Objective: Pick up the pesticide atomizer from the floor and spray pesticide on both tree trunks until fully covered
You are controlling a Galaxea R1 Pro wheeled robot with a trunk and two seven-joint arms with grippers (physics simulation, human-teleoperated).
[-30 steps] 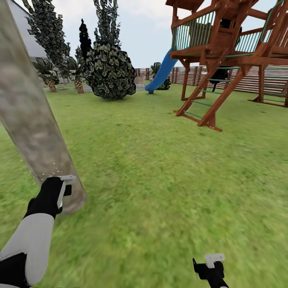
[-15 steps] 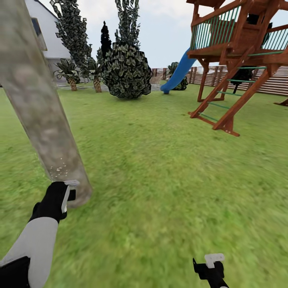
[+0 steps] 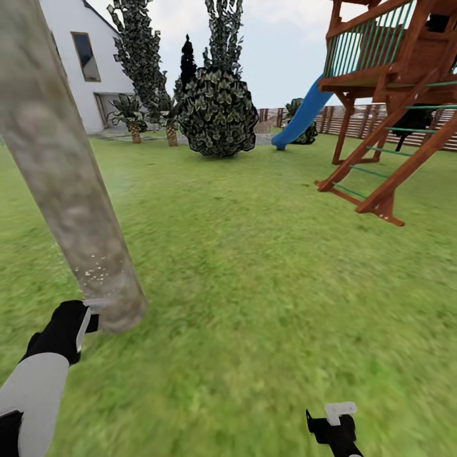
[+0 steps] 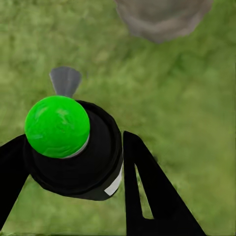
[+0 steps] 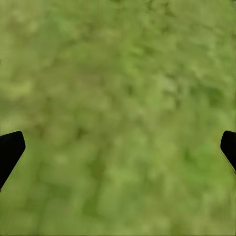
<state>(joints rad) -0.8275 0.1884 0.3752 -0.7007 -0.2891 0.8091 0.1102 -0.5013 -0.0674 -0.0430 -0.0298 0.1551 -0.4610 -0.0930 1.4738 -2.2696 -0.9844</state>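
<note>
A pale, mottled grey-tan tree trunk (image 3: pixel 70 190) leans across the left of the head view, its base (image 4: pixel 162 17) on the grass. A small patch of whitish pesticide specks (image 3: pixel 95 274) clings low on the trunk. My left gripper (image 3: pixel 80 321) is just before the trunk's base, shut on the pesticide atomizer (image 4: pixel 73 152), a black bottle with a bright green cap (image 4: pixel 56 125) and a grey nozzle (image 4: pixel 65 81) aimed toward the trunk. My right gripper (image 3: pixel 336 424) hangs open over bare lawn (image 5: pixel 118 113), holding nothing.
A wooden play tower (image 3: pixel 393 101) with a blue slide (image 3: pixel 301 117) stands at the right. A round dark bush (image 3: pixel 218 114), dark cone trees and short palms (image 3: pixel 130 117) line the back by a white house (image 3: pixel 70 63). A slat fence (image 3: pixel 355 120) runs behind.
The head camera has turned left, so the scene slid right in the picture. My left gripper with the atomizer has dropped lower and back from the trunk. More specks show on the trunk.
</note>
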